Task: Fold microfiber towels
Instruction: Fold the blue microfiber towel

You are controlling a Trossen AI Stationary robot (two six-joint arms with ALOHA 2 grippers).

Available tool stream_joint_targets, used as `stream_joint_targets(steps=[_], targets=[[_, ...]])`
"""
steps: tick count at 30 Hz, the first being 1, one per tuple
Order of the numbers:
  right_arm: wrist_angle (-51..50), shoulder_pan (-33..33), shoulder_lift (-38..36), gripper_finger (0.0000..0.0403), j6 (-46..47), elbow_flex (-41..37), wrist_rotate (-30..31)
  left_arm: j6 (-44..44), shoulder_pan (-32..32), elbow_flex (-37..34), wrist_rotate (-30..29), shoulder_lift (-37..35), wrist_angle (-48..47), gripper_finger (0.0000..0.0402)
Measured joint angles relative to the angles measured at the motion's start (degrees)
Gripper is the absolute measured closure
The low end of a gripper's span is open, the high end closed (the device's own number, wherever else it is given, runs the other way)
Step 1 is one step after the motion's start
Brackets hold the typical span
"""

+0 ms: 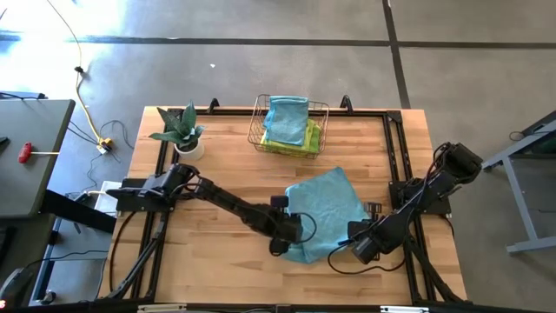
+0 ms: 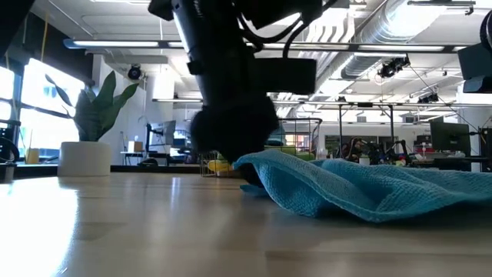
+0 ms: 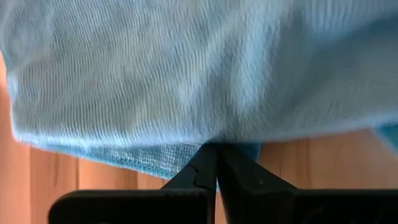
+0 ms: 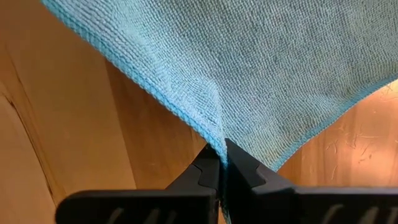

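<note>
A teal blue microfiber towel lies spread and rumpled on the wooden table, right of centre; it also shows in the low view. My left gripper is shut on the towel at its near left part. My right gripper is shut on the towel's near right edge. A wire basket at the far edge holds more folded towels, teal on lime green. My left gripper pinches the towel's near edge between its two shut fingers, coming in low from the table's left. The cloth bulges up over the fingers, and a second layer shows beneath. The rest lies on the table. My right gripper pinches the towel's hemmed edge between its two shut fingers, close to a corner. The fingers lie across the edge. The cloth puckers into a small ridge at the fingers; the rest lies on the table.
A potted spiky plant stands at the far left of the table. The basket stands at the far middle. Black frame rails run along the table's sides. Bare wood lies to the near left.
</note>
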Motion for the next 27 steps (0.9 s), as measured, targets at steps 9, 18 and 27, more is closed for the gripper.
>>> stream_joint_targets(steps=[9,18,27], targets=[[0.2,-0.01,0.0,0.0403,-0.5,0.0,0.0,0.44,0.33,-0.11,-3.85,-0.54,-17.56,0.0401],[0.45,-0.06,0.0,0.0403,0.12,0.0,1.48,5.99,3.75,-0.24,-25.47,-0.17,-19.11,0.0401],[0.49,-0.06,0.0,0.0403,0.13,0.0,1.5,10.5,8.46,-0.11,-32.87,-0.26,-20.62,0.0401]])
